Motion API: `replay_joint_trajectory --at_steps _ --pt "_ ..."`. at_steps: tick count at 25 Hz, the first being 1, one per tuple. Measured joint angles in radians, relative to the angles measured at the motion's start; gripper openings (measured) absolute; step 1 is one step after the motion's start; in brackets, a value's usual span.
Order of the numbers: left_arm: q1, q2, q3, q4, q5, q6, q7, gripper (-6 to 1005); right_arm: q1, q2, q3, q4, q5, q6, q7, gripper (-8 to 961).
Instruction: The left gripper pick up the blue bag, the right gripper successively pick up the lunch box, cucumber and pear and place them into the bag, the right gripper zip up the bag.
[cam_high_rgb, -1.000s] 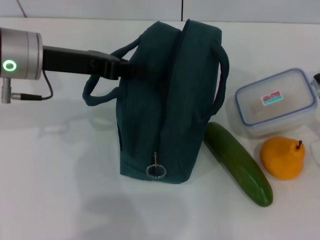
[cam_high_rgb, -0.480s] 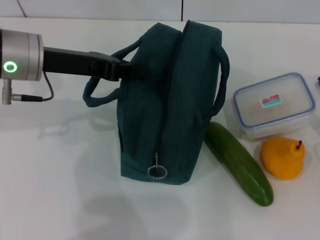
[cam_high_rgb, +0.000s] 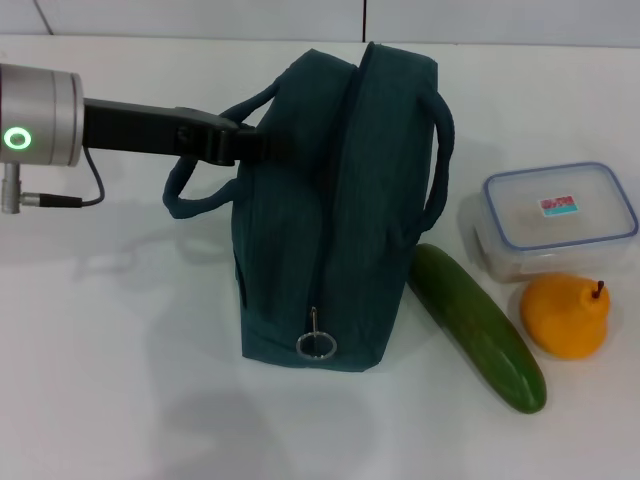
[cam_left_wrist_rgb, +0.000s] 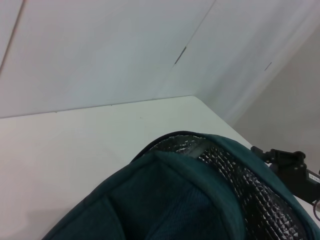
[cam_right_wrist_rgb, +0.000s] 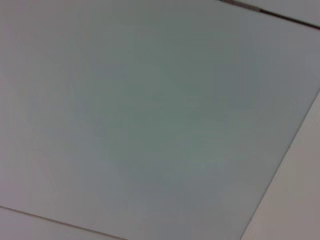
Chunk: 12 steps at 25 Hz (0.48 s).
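Observation:
The blue bag (cam_high_rgb: 330, 220) stands upright mid-table, its silver ring pull (cam_high_rgb: 315, 343) low on the near end. My left gripper (cam_high_rgb: 268, 146) reaches in from the left and is shut on the bag's upper left side by the loop handle. The left wrist view shows the bag's rim and foil lining (cam_left_wrist_rgb: 235, 175). To the bag's right, the lunch box (cam_high_rgb: 558, 220) sits flat on the table. The cucumber (cam_high_rgb: 478, 328) lies slanted against the bag's base. The pear (cam_high_rgb: 566, 317) rests just in front of the box. A black part with a white label, my right gripper (cam_left_wrist_rgb: 292, 172), shows only in the left wrist view.
The white table (cam_high_rgb: 120, 380) has bare surface to the left and in front of the bag. A wall rises behind the table's far edge (cam_high_rgb: 200, 38). The right wrist view shows only blank pale surface.
The lunch box has turned from tilted to level and shifted slightly toward the right. The dark bit of right gripper at the right edge has left the head view. The bag barely moved.

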<state>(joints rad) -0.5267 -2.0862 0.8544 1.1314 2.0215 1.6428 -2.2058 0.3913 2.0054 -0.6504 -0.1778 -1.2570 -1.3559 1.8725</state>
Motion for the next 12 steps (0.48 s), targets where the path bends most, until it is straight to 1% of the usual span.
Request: replay_joint_trajectory --at_steps 5,12 --pt "0.003 0.000 0.000 0.000 0.000 0.000 0.000 57 -0.025 0.000 0.000 -0.024 0.002 -0.026 -0.069 216" --pt "0.004 0.000 0.001 0.001 0.000 0.000 0.007 57 -0.084 0.001 0.017 -0.025 0.018 -0.084 -0.168 257"
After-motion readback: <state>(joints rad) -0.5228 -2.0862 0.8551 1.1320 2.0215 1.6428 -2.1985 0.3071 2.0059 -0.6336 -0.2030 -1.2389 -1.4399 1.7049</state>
